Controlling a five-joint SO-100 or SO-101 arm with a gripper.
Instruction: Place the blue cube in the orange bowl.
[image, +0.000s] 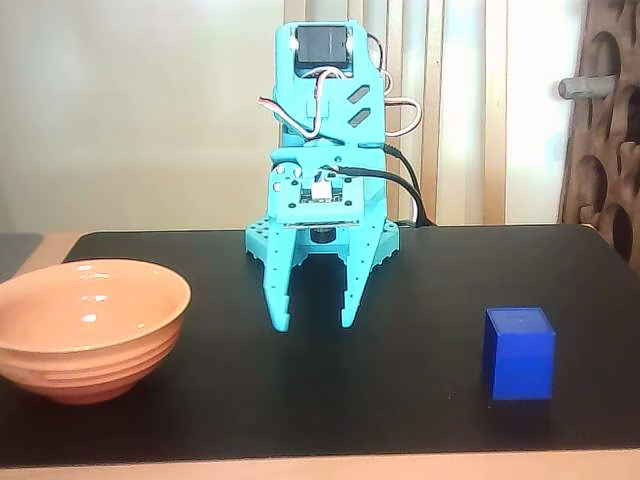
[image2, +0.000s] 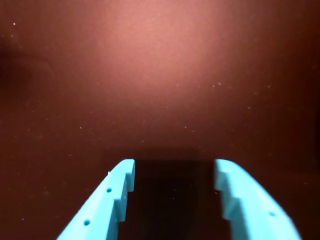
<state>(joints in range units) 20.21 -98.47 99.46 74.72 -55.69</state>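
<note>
In the fixed view the blue cube (image: 519, 353) sits on the black table (image: 400, 280) at the front right. The orange bowl (image: 88, 327) stands at the front left, empty as far as I can see. My turquoise gripper (image: 315, 325) points down at a slant in the middle of the table between them, with its tips at or just above the surface. It is open and empty, apart from both things. In the wrist view the gripper (image2: 175, 167) shows open jaws over bare dark table. Cube and bowl are out of that view.
A pale wall and wooden slats (image: 440, 110) stand behind the table. A brown perforated panel (image: 610, 140) is at the far right. The table's front edge (image: 320, 468) runs close to the cube and bowl.
</note>
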